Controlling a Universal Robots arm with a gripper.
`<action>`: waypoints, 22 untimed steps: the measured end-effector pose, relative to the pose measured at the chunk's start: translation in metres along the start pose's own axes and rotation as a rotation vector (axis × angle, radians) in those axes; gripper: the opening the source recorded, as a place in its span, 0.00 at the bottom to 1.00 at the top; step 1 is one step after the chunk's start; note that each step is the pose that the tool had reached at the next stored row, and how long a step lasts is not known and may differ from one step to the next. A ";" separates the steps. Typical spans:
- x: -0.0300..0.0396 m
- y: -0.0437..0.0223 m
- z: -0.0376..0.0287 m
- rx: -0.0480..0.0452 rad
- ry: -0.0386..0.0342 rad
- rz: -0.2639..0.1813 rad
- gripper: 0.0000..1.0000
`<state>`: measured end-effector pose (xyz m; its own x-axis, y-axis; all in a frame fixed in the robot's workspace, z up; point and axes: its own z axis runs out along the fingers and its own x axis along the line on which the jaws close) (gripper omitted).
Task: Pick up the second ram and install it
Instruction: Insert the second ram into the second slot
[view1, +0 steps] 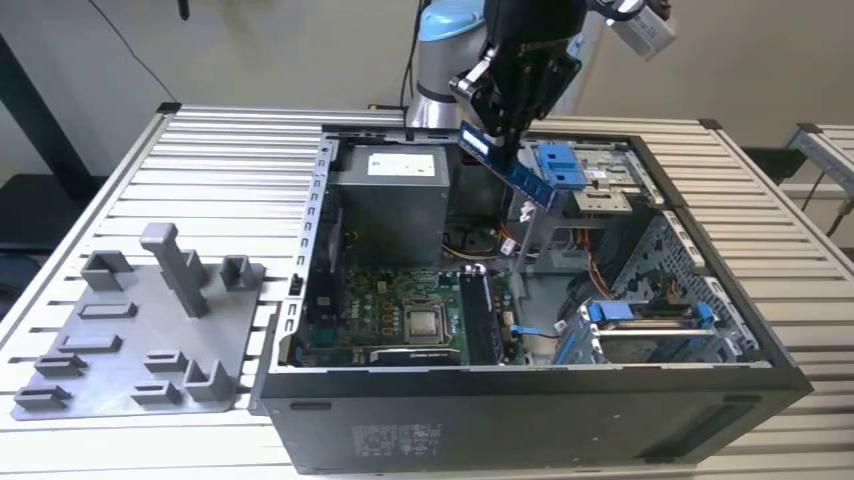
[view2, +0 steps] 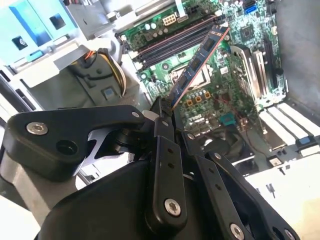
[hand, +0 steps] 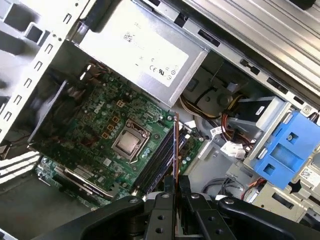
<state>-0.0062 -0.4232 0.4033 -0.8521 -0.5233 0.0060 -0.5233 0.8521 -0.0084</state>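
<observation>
The second ram (view1: 518, 172) is a thin bluish-green stick hanging tilted over the open computer case (view1: 534, 400), above its back half. My gripper (view1: 501, 130) is shut on the stick near its middle. In the second wrist view the ram (view2: 200, 59) reaches out from between the black fingers (view2: 164, 125) over the green motherboard (view2: 220, 95). In the first wrist view the ram (hand: 176, 150) shows edge-on, held by my gripper (hand: 173, 184), at an angle to the long black memory slots (hand: 159, 161). The slots (view1: 481, 315) lie well below the stick.
The grey power supply (view1: 387, 200) fills the case's back on the exterior view's left. Blue drive brackets (view1: 563, 165) (view1: 647, 312) sit on the exterior view's right. The processor (view1: 424, 322) is beside the slots. A grey tray (view1: 134, 345) with blocks lies outside the case.
</observation>
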 end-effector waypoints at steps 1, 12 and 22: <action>0.0001 0.0000 0.0001 -0.0001 0.0001 0.013 0.14; 0.0007 0.0004 0.0021 -0.0010 0.0014 0.162 0.14; 0.0009 0.0006 0.0032 -0.0017 0.0026 0.304 0.14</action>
<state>-0.0072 -0.4232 0.4001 -0.9698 -0.2439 0.0060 -0.2440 0.9697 -0.0085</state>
